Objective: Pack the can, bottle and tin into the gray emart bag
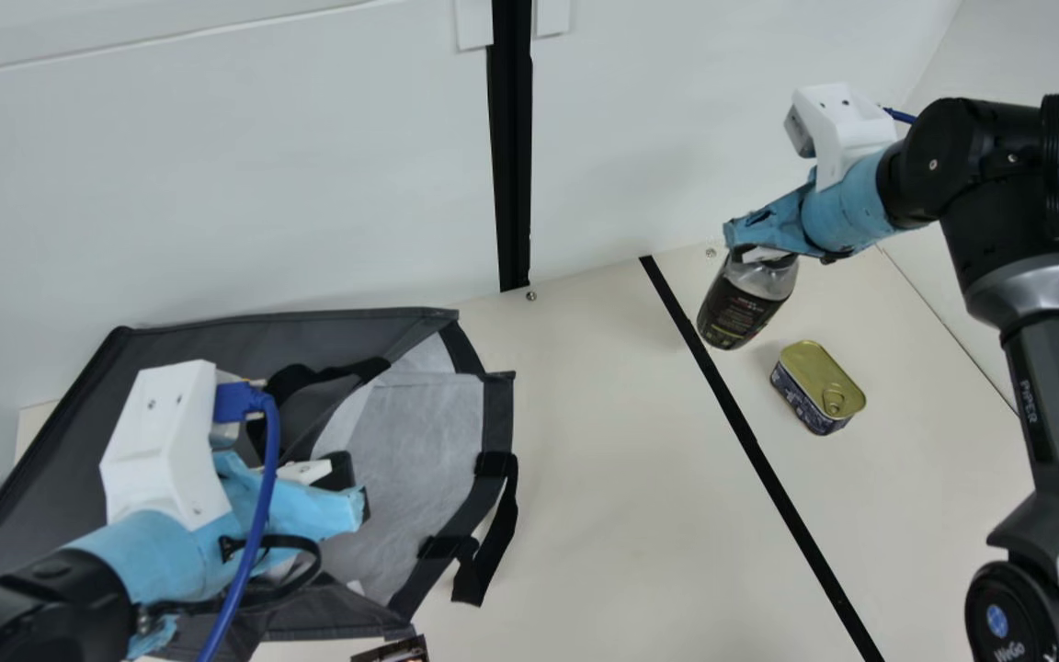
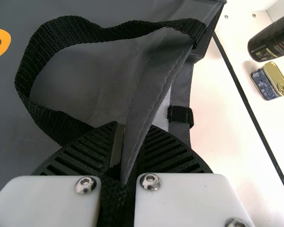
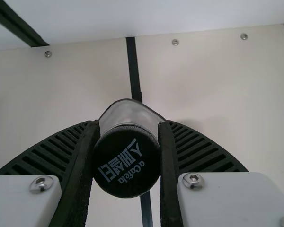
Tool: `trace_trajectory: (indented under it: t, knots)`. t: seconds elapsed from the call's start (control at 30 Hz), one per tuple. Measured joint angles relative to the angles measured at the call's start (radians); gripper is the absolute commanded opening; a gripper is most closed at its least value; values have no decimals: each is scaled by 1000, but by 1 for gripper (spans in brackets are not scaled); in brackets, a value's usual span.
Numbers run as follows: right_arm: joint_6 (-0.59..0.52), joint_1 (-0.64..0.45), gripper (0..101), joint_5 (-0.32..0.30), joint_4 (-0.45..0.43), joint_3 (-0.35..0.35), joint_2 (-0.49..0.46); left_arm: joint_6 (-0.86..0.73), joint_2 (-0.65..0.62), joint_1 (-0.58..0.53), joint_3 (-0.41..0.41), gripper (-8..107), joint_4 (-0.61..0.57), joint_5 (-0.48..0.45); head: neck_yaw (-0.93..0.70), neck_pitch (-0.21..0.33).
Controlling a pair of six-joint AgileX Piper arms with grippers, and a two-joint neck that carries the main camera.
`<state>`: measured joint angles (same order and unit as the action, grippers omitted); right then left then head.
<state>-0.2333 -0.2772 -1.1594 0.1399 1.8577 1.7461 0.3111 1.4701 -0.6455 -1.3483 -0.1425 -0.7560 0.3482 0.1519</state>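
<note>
You have the right hand [image 1: 739, 243] clamped on the bottle [image 1: 741, 305]; the left hand [image 1: 355, 489] pinches the bag's edge [image 2: 154, 111]; the tin [image 1: 819, 379] lies on the desk [image 1: 603, 478]

White Korean and Latin lettering marks the cap [image 3: 127, 182] of the bottle [image 1: 737, 308]. Near the bottle, small print stands on the tin [image 1: 800, 402]; farther right, pale letters on the right arm [image 1: 1058, 405].
</note>
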Motion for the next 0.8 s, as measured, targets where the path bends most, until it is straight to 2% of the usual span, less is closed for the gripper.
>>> trace_trajectory:
  t: [0.8]
  knots:
    - [-51, 125, 0, -1, 8, -142, -125, 0, 0, 0, 0, 10, 0, 0, 0, 0]
